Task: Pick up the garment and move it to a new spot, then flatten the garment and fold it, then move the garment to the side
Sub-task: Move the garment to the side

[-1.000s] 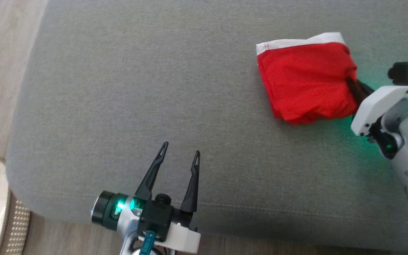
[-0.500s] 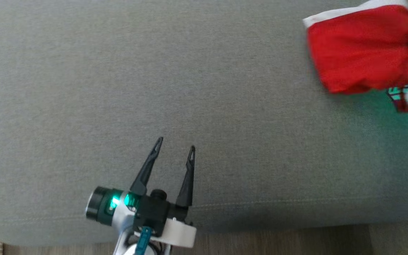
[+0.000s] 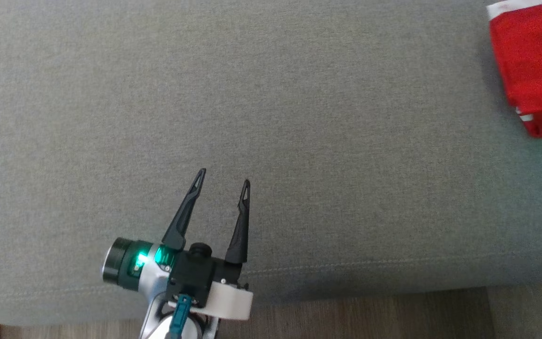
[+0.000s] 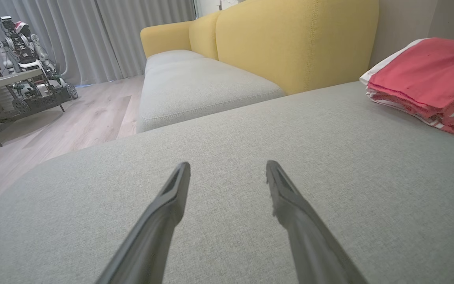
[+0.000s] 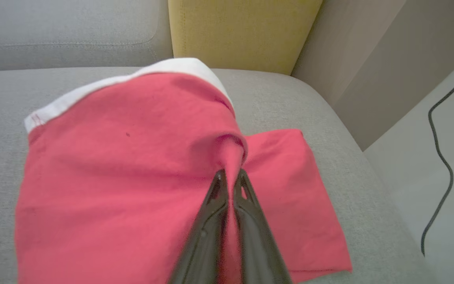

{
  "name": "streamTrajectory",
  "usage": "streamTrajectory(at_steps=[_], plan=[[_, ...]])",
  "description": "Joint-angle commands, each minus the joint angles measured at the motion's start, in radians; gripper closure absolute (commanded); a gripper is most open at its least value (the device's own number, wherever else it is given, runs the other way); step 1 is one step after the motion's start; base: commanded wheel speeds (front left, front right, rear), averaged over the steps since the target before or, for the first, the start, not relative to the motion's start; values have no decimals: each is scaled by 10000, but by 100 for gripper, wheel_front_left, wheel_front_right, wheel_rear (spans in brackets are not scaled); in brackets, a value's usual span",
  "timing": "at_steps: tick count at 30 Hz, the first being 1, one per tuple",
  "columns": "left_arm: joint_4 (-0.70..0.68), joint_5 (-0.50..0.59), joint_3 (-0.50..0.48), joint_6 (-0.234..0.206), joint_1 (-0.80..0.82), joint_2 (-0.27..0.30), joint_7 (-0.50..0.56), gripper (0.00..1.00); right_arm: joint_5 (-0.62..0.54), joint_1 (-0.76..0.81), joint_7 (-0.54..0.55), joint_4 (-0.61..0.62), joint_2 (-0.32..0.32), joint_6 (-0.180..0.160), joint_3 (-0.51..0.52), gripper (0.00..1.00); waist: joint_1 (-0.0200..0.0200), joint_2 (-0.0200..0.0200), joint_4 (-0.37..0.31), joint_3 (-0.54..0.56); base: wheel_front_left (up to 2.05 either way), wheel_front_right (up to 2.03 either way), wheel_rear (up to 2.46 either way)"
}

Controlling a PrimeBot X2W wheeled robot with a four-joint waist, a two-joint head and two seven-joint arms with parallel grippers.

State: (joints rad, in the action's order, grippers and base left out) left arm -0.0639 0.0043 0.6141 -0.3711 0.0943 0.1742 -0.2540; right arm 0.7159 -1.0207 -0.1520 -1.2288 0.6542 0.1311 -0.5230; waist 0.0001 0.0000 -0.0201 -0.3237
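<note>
The head camera has swung since a second ago, so the whole picture has slid: the grey seat cushion [image 3: 271, 117] now spreads across the frame and the red garment [image 3: 534, 61], with its white band, sits cut off at the upper right corner. The left gripper [image 3: 223, 177] hovers near the cushion's front seam with its two dark fingers spread apart and nothing between them, well apart from the garment. In the right wrist view the right gripper [image 5: 231, 173] has its fingers pressed together on a pinched ridge of the red cloth, the upper layer drawn up while a lower flap lies flat on the cushion beside it. A strip of wooden floor [image 3: 346, 315] runs below the cushion's front edge. The left wrist view shows a yellow backrest [image 4: 290, 39] behind the seat, a second grey seat beyond, grey curtains [image 4: 112, 35], and another robot [image 4: 22, 39] by a low table. A black cable [image 5: 443, 165] hangs down the pale wall past the cushion's end.
</note>
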Motion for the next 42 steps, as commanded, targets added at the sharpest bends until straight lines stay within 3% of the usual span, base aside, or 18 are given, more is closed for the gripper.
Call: streamTrajectory(at_steps=[1, 7, 8, 9, 18, 20, 23, 25, 29, 30, 37, 42], plan=[[-372, -71, -282, -48, 361, 34, -78, 0, -94, -187, -172, 74, 414, -4, -85, 100, -1, 0, 37, -35, 0, 0, 0], [-376, -68, -305, -67, 335, 146, -78, 0, -484, -381, -340, -277, 558, -4, -74, 100, -1, 0, 122, -58, 0, 0, 0], [-369, -76, -305, -65, 330, 156, -78, 0, -590, -417, -387, -351, 587, -4, -57, 75, -1, 0, 142, -36, 0, 0, 0], [-363, -82, -305, -64, 325, 163, -78, 0, -727, -452, -436, -430, 640, -4, -28, 2, -1, 0, 162, -3, 0, 0, 0], [-304, -142, -344, -226, -3, 186, -78, 0, -2807, -48, -558, -615, 1247, -4, 736, 0, -1, 0, 201, 756, 0, 0, 0], [-304, -186, -392, -284, -131, 184, -78, 0, -3264, 56, -818, -616, 868, -4, 1114, 0, -1, 0, 179, 1014, 0, 0, 0], [-357, -375, -597, -433, -386, 96, -78, 0, -3535, 475, -1066, -543, -346, -4, 1726, 0, -1, 0, 127, 1441, 0, 0, 0], [-453, -660, -855, -497, -610, -47, -78, 0, -3494, 1053, -1088, 488, -1138, -4, 2361, 0, -1, 0, 76, 1696, 0, 0, 0], [-533, -1150, -1373, -298, -1010, -263, -78, 0, -3082, 3652, -1094, 3502, -2906, -4, 3707, 0, -1, 0, 77, 2202, 0, 0, 0], [-533, -1150, -1373, -298, -1010, -263, -78, 0, -3082, 3652, -1094, 3502, -2906, -4, 3707, 0, -1, 0, 77, 2202, 0, 0, 0], [-498, -1182, -2136, 6, -1495, -379, -78, 0, -4444, 8136, -1096, 9247, -5198, -4, 5250, 0, -1, 0, 128, 2843, 0, 0, 0], [-480, -1067, -2436, 274, -1817, -413, -78, 0, -5485, 9912, -1097, 11537, -5736, -4, 5306, 0, -1, 0, 126, 3169, 0, 0, 0]])
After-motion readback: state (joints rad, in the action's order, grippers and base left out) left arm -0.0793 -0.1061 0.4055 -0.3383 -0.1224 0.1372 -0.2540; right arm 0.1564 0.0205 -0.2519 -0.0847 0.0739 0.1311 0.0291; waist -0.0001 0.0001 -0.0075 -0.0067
